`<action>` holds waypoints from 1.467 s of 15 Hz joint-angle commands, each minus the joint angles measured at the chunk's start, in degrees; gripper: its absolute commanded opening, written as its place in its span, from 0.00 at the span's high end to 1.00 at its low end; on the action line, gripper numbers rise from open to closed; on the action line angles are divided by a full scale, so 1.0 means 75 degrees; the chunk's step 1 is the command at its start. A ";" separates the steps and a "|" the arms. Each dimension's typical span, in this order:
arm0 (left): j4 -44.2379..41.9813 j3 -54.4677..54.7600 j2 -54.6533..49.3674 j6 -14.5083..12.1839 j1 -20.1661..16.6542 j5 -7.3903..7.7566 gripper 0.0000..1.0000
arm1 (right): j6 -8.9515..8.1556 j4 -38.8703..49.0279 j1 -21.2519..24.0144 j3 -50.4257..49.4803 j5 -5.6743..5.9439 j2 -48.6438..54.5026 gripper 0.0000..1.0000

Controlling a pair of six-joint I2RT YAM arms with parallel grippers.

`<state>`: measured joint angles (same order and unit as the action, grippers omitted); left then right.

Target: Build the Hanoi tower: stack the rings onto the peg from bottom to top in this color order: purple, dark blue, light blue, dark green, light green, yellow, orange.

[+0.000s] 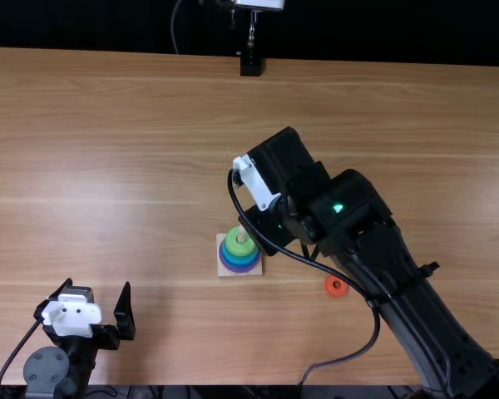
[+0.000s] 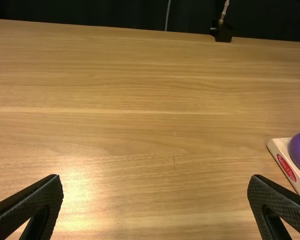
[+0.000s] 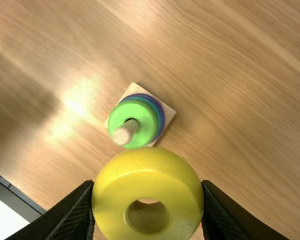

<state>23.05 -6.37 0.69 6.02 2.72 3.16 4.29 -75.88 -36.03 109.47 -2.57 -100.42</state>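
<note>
Right hand (image 3: 148, 184) pinches yellow ring (image 3: 112, 192), left hand (image 2: 155, 178) wide open, empty; off-centre release could snag it on the peg (image 3: 124, 134).

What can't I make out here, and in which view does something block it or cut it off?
- Top view: the table beneath the right arm, hidden by that arm.
- Left wrist view: part of the base and purple ring, cut off by the edge.
- Right wrist view: part of the yellow ring, cut off by the edge.
- Right wrist view: the peg's lower part, inside the rings.
</note>
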 commanded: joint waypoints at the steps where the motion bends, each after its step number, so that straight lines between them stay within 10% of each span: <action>1: 0.0597 0.0850 -0.0092 -0.0086 -0.0023 0.0043 0.00 | -0.0010 -0.0016 -0.0083 0.0216 -0.0037 0.0183 1.00; 22: 0.0597 0.0850 -0.0092 -0.0086 -0.0023 0.0043 0.00 | -0.0052 0.0307 -0.0376 0.0216 -0.0051 -0.0755 1.00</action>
<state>23.03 -6.37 0.67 6.00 2.74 3.18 4.16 -73.76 -38.15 109.54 -2.61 -105.01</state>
